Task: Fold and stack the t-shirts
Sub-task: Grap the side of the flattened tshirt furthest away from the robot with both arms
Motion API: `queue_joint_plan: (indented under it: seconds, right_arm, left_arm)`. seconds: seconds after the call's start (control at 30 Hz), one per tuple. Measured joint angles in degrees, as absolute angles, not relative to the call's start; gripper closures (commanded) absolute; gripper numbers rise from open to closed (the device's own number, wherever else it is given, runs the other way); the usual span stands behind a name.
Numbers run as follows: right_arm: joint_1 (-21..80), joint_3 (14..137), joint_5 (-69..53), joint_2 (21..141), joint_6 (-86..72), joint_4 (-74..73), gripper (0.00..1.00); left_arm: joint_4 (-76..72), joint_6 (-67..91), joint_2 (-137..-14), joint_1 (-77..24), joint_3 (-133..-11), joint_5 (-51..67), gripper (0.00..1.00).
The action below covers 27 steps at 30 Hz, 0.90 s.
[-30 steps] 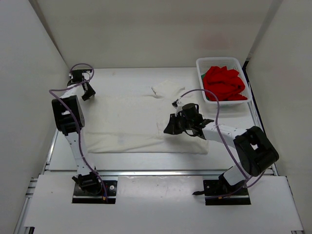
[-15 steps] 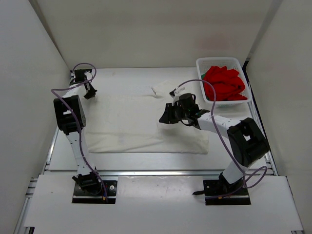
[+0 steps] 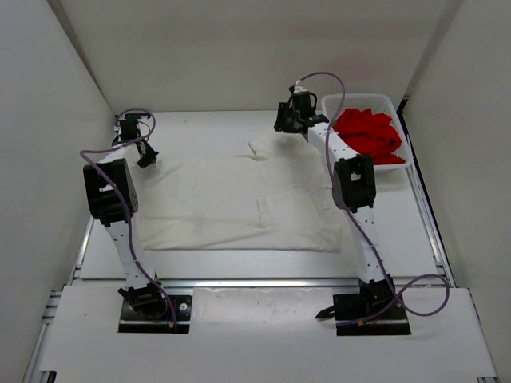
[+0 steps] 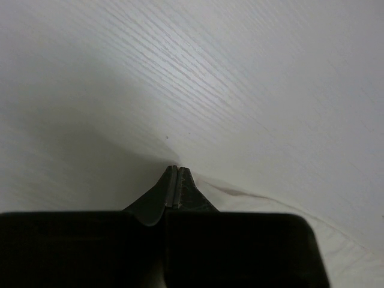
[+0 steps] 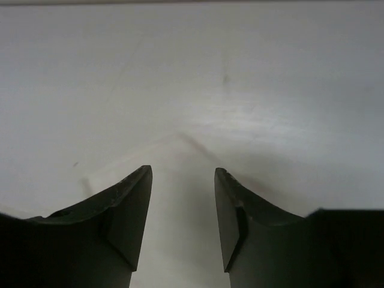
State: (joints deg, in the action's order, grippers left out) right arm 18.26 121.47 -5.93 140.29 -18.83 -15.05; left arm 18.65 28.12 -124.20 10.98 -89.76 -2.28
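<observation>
Two claws at the white t-shirt (image 3: pixel 223 199), flat mid-frame
At its upper-left corner the left gripper (image 3: pixel 145 156) is pressed together; the right gripper (image 3: pixel 289 121), arm stretched far, stands spread just past the top sleeve, upper centre

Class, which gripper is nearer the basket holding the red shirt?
Right. The right gripper hangs just left of the basket; the left gripper is across the table, at a corner of the white shirt.
</observation>
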Motion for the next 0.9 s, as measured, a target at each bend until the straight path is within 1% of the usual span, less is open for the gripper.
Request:
queue_joint_plan:
  seconds: [0.07,0.1,0.13,0.2,0.27,0.3,0.33,0.4,0.43,0.5,0.53,0.6,0.63,0.67,0.7,0.73,0.8,0.83,0.9]
  right_arm:
    - [17.3,139.0,-4.3,150.7,-17.9,-22.5,0.48]
    - [16.7,147.7,-4.1,155.7,-17.8,-25.4,0.46]
    - [15.8,150.1,-4.4,158.0,-17.9,-25.5,0.44]
    - [14.4,146.3,-5.7,157.9,-18.4,-27.4,0.37]
    - [13.6,142.6,-7.2,155.6,-18.7,-26.5,0.36]
    - [13.3,142.8,-7.8,155.5,-18.9,-27.4,0.36]
    - [12.8,145.7,-9.0,156.7,-19.5,-29.2,0.37]
    - [12.1,151.2,-11.5,159.6,-20.7,-30.7,0.42]
    - [11.9,151.8,-13.1,160.2,-21.6,-30.2,0.44]
    - [11.7,149.8,-15.9,160.0,-22.9,-28.6,0.59]
    - [11.7,149.0,-17.1,159.9,-23.6,-28.0,0.61]
    - [11.9,148.9,-18.5,159.9,-24.4,-27.9,0.6]
    - [12.1,149.1,-19.1,159.9,-24.5,-28.4,0.61]
    - [12.3,149.5,-19.4,160.0,-24.6,-29.2,0.68]
    - [12.6,150.1,-19.8,160.2,-24.5,-29.9,0.78]
    - [12.8,150.5,-20.1,160.3,-24.4,-30.4,0.82]
    - [13.4,150.6,-20.5,160.3,-24.3,-31.4,0.94]
    - [13.5,150.9,-20.5,160.3,-24.4,-31.7,0.98]
    - [14.1,152.2,-20.0,160.3,-23.6,-33.3,1.0]
  left_arm:
    - [18.0,28.8,-123.5,10.9,-88.7,-1.8,1.0]
    - [18.0,29.0,-123.4,10.9,-88.6,-1.7,1.0]
    - [17.8,29.3,-123.3,10.9,-88.5,-1.2,1.0]
    - [17.5,29.9,-123.3,10.9,-88.4,-0.4,1.0]
    - [17.5,30.1,-123.3,10.8,-88.4,0.0,1.0]
    - [17.5,30.1,-123.3,10.7,-88.4,0.1,1.0]
    - [17.5,30.2,-123.3,10.7,-88.4,0.2,1.0]
    - [17.5,30.4,-123.3,10.7,-88.4,0.6,1.0]
    - [17.5,30.5,-123.3,10.8,-88.4,0.7,1.0]
    - [17.5,30.5,-123.3,11.0,-88.4,1.1,1.0]
    - [17.4,30.6,-123.3,11.0,-88.4,1.2,1.0]
    - [17.3,30.8,-123.3,11.2,-88.4,1.5,1.0]
    - [17.3,30.9,-123.3,11.3,-88.4,1.7,1.0]
    - [17.2,31.0,-123.3,11.5,-88.4,2.0,1.0]
    - [17.1,31.1,-123.3,11.6,-88.4,2.2,1.0]
    - [17.0,31.1,-123.3,11.7,-88.4,2.3,1.0]
    - [16.8,31.2,-123.3,11.7,-88.4,2.4,1.0]
    - [16.7,31.2,-123.3,11.8,-88.4,2.4,1.0]
    - [16.6,31.3,-123.3,11.9,-88.3,2.5,1.0]
